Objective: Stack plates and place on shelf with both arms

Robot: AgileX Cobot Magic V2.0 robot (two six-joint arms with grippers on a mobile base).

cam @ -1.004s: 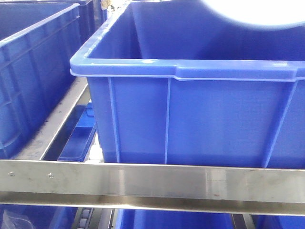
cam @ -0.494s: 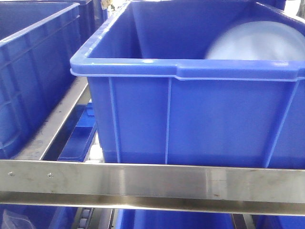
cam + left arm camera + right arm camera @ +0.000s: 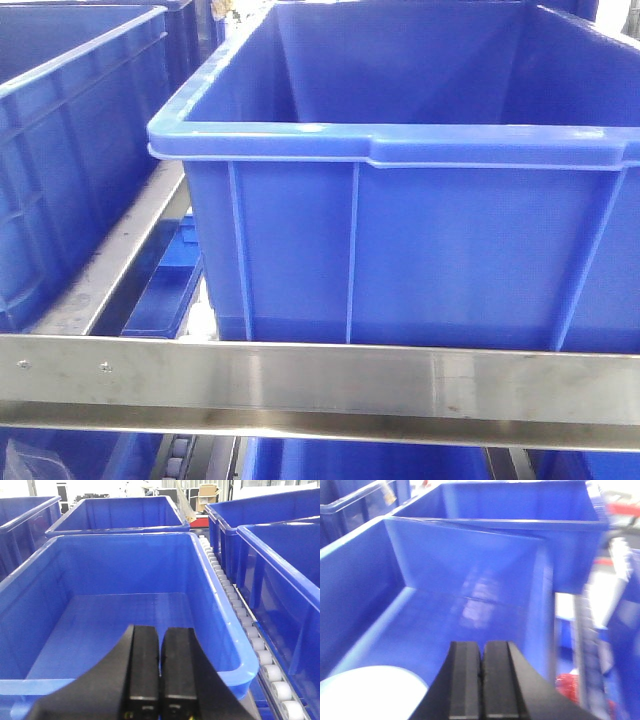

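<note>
One pale plate lies low in a blue crate, at the lower left of the right wrist view, partly cut off by the frame edge. I cannot tell whether it is one plate or two stacked. My right gripper is shut and empty, above the crate, to the right of the plate. My left gripper is shut and empty over the near rim of a blue crate with a bare floor. In the front view no plate and no gripper shows, only the big blue crate behind the shelf's steel front rail.
More blue crates stand at the left and behind. A track of white rollers runs along the right of the left gripper's crate, with further crates beyond. A steel side rail runs between crates.
In the front view the pale plate dropped from the top right edge into the crate, and now it is hidden below the crate's rim.
</note>
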